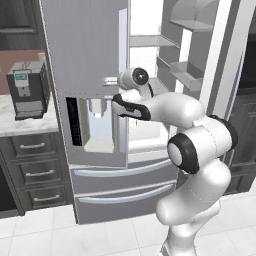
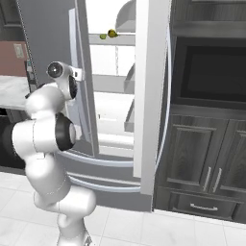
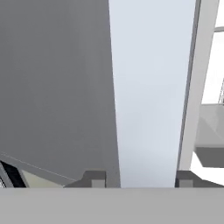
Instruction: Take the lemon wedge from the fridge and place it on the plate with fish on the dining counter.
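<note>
The fridge (image 1: 95,100) has its left door shut and right door swung open. The gripper (image 3: 141,179) sits at the left door's inner edge, jaws spread wide, with the door's handle between them. The lemon wedge (image 2: 103,36) lies on an upper shelf, well above them, beside a round fruit (image 2: 112,33).

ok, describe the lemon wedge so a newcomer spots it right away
Find the tall grey fridge with its right door swung open. On the upper white shelf inside sit two small items: the lemon wedge is the tiny yellow-green one on the left, beside the rounder yellow-and-dark fruit.
</note>
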